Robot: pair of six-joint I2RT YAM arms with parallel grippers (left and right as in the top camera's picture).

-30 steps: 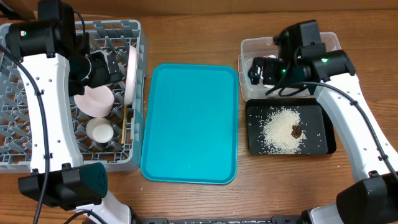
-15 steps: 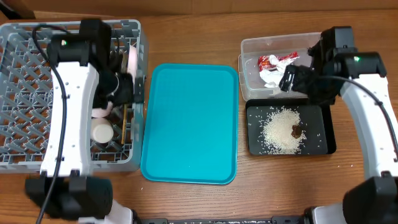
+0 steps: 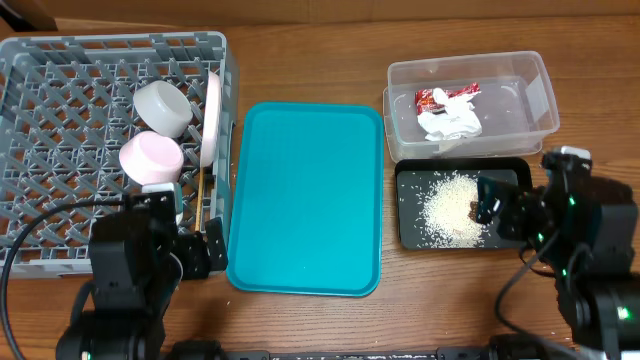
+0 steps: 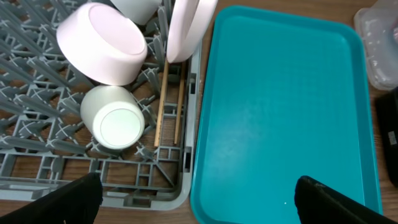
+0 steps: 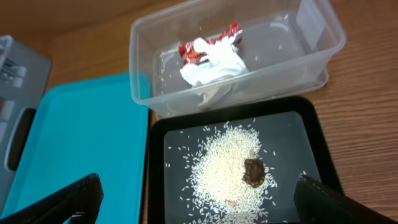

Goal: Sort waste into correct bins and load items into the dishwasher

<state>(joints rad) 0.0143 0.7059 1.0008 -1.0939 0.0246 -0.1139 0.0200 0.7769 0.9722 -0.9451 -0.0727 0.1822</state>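
Observation:
The grey dish rack (image 3: 60,100) stands at the left. It holds a pale bowl (image 3: 163,105), a pink bowl (image 3: 150,158) lying tilted, and a white plate (image 3: 211,118) on edge. The left wrist view shows the small white cup (image 4: 115,121) bottom-up and two chopsticks (image 4: 163,102) beside it. The clear tub (image 3: 520,95) holds the red wrapper (image 3: 440,97) and white napkin (image 3: 450,122). The black tray (image 3: 415,235) holds rice (image 3: 450,205) and a brown scrap (image 3: 472,212). My left gripper (image 4: 199,202) is open and empty over the rack's front right corner. My right gripper (image 5: 202,202) is open and empty over the black tray's right side.
The flat teal tray (image 3: 305,190) lies between the rack and the bins, with nothing on it. The wooden table shows around everything. Both arms are raised near the table's front edge.
Both arms have pulled back toward the front edge, the left over the rack and the right from the tub. The wrapper and napkin now show in the tub.

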